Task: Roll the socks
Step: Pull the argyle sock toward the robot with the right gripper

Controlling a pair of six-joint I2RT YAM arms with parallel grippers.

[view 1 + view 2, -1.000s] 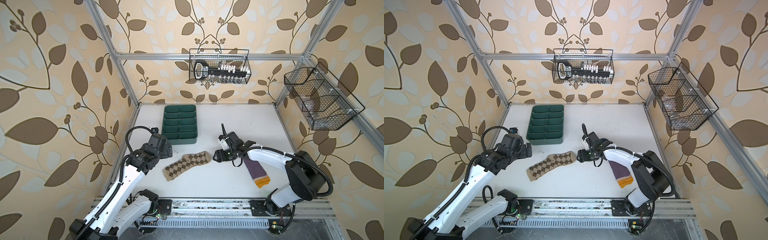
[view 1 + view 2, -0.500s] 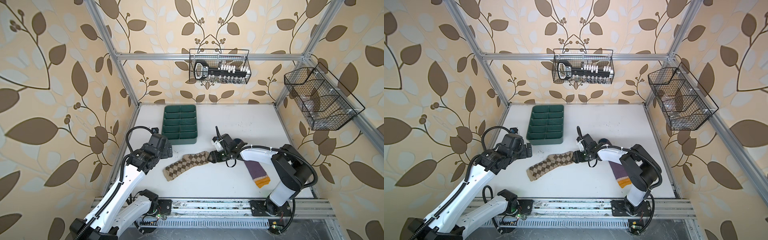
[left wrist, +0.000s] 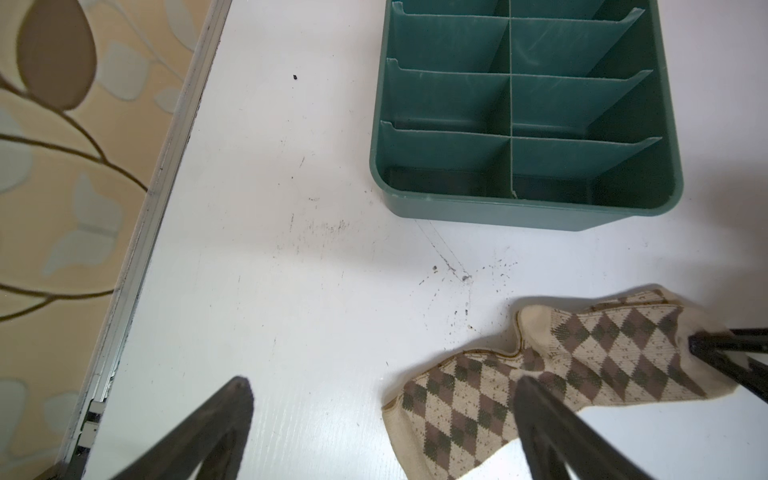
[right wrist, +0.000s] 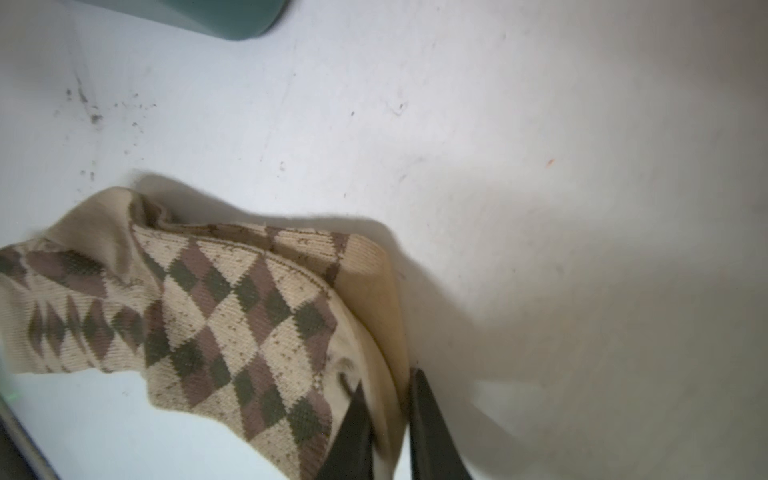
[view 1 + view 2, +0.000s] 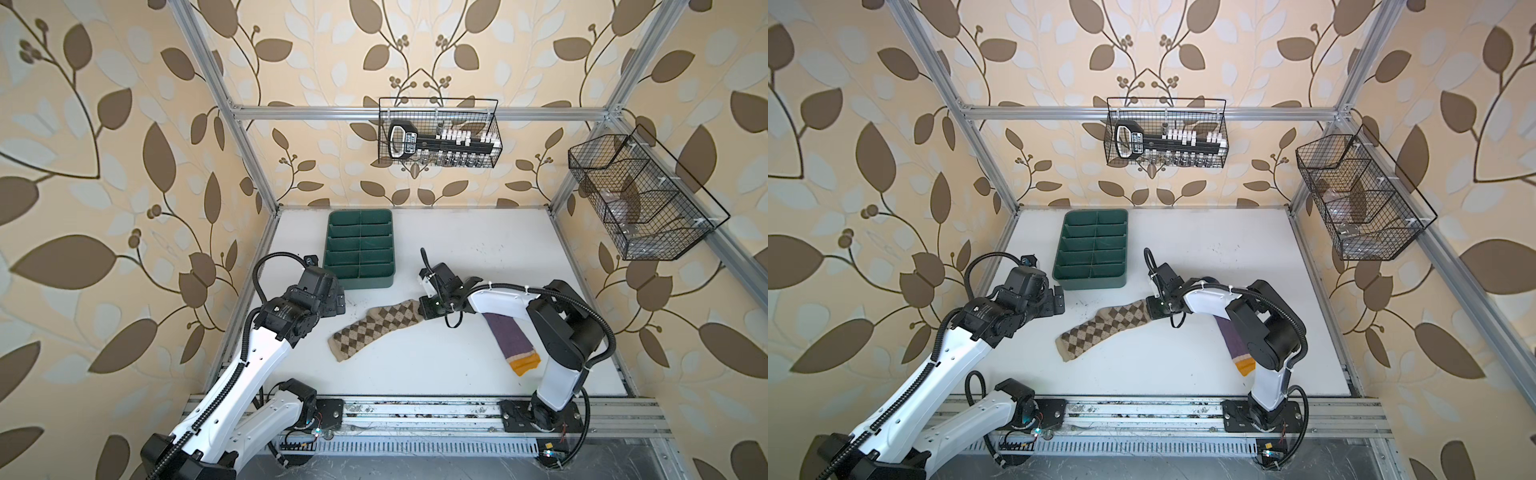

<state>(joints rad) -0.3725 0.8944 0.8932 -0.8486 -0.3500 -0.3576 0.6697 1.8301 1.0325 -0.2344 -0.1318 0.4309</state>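
Note:
The tan argyle sock [image 5: 374, 328] [image 5: 1100, 328] lies slanted on the white table, with a fold near its middle. My right gripper [image 5: 422, 309] [image 5: 1149, 309] [image 4: 384, 386] is shut on this sock's plain tan right end [image 4: 374, 332], with fabric pinched between the fingers. The purple sock [image 5: 509, 336] [image 5: 1233, 338] with its orange cuff lies flat under the right arm, partly hidden. My left gripper [image 5: 338, 299] [image 3: 382, 382] hangs open and empty above the table, left of the tan sock [image 3: 561, 374].
A green divided tray [image 5: 359, 283] [image 5: 1090, 283] [image 3: 478, 210] stands behind the tan sock. Wire baskets hang on the back wall [image 5: 440, 137] and the right wall [image 5: 640, 199]. The table's left rail [image 3: 137, 257] runs close by the left gripper.
My right gripper moved left from beside the tan sock onto its right end and closed on the fabric. The left arm stayed still.

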